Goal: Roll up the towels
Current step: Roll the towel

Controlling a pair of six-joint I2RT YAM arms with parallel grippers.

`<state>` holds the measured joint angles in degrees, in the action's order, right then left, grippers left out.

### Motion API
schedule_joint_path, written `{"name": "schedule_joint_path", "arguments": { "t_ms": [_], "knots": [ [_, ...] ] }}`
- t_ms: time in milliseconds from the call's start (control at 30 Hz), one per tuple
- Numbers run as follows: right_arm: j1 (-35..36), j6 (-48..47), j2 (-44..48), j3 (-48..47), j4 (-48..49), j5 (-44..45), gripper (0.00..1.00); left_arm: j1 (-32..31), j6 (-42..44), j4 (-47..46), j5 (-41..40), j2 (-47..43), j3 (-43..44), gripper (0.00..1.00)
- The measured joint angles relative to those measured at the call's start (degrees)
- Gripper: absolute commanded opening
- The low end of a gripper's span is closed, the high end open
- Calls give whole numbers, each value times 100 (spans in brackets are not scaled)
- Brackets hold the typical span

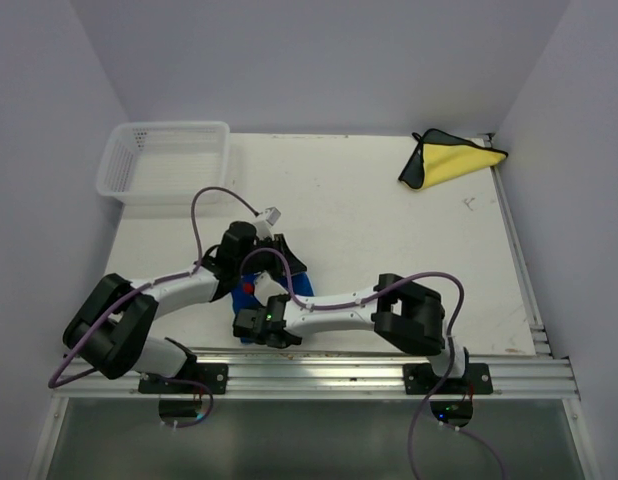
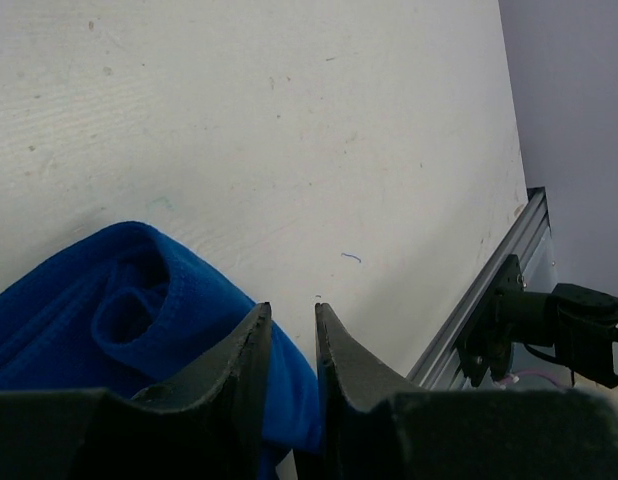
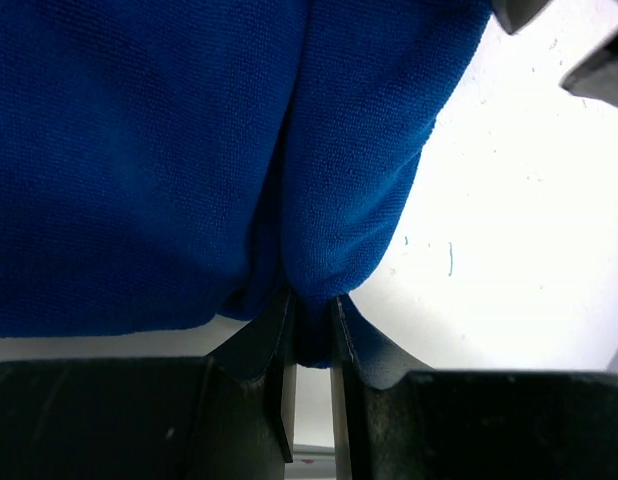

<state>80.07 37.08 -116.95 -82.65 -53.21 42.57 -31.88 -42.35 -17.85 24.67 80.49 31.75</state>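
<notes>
A blue towel (image 1: 302,290) lies partly rolled near the table's front edge, mostly hidden under both arms. In the left wrist view its rolled end (image 2: 129,310) shows as a coil. My left gripper (image 1: 284,262) (image 2: 291,312) has its jaws nearly together, with blue cloth in the narrow gap between them. My right gripper (image 1: 251,325) (image 3: 309,305) is shut on a pinched fold of the blue towel (image 3: 189,150), which fills most of that view. A yellow towel with a dark grey side (image 1: 451,160) lies folded at the far right corner.
A white plastic basket (image 1: 169,160) stands at the far left of the table. A metal rail (image 1: 389,375) runs along the near edge and also shows in the left wrist view (image 2: 489,300). Walls close in the table on three sides.
</notes>
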Motion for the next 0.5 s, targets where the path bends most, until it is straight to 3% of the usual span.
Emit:
{"name": "schedule_joint_path", "arguments": {
  "t_ms": [500],
  "knots": [
    [175, 289, -758, -874, -1172, 275, 2, 144, -11, -166, -146, -50, -573, 28]
  ]
}}
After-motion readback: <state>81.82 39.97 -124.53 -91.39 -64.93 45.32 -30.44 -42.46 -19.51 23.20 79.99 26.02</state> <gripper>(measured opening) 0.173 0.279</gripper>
